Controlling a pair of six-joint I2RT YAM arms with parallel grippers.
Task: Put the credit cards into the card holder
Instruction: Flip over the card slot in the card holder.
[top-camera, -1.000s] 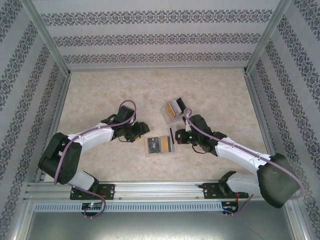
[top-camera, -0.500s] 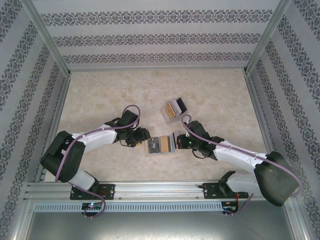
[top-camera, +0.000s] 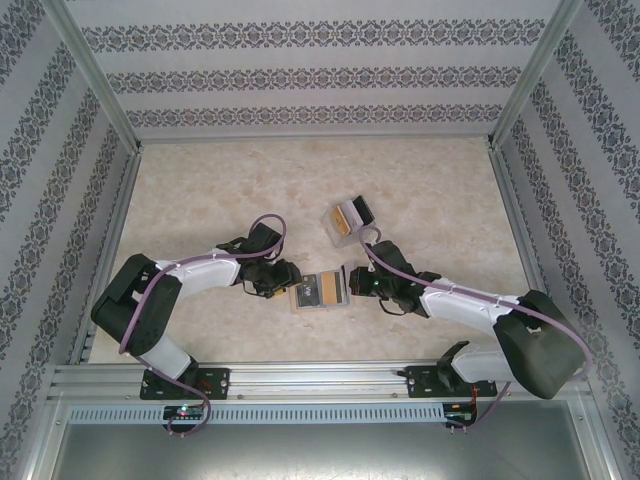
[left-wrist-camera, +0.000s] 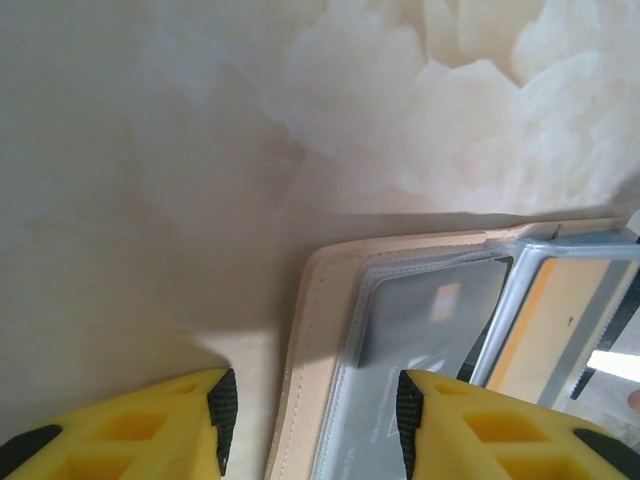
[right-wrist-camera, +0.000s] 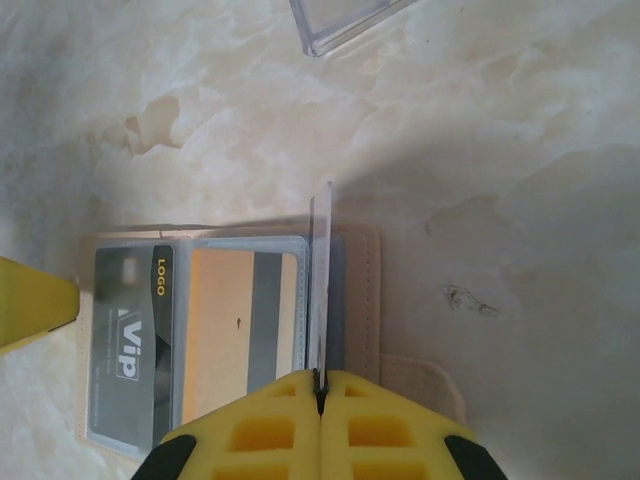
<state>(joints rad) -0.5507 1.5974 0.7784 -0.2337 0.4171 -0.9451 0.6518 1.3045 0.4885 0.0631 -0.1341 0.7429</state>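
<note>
From the 8 o'clock corner of the table (top-camera: 200, 190), the left arm (top-camera: 190, 272) reaches toward the middle. Its left fingers (left-wrist-camera: 455, 425) are spread part-way and hold nothing. In the left wrist view they straddle the tan 9 o'clock edge of the card holder (top-camera: 318, 293), one tip over bare table and the other over the clear pockets. I cannot tell whether either tip touches.

The card holder lies open and flat near the table's middle, between the two sets of fingers, with its greyish inside up. In the right wrist view a dark VIP card (right-wrist-camera: 130, 340) sits in the pocket on the 9 o'clock side. Just beside it, toward 3 o'clock, an orange-yellow card (right-wrist-camera: 225, 330) with a grey stripe sits in the next pocket.

At the 3 o'clock edge of that pocket a thin card (right-wrist-camera: 320, 290) stands on its long edge and is seen edge-on. Its lower edge meets the holder at the pocket's side. The right fingers (right-wrist-camera: 320, 388) are pressed together, pinching this card at its near end.

At 1 o'clock from the holder, and apart from it, stands a clear plastic box (top-camera: 347, 222) with more cards (top-camera: 343, 220) upright inside, orange, white and black. The right arm (top-camera: 470, 305) runs back to the 4 o'clock corner.
</note>
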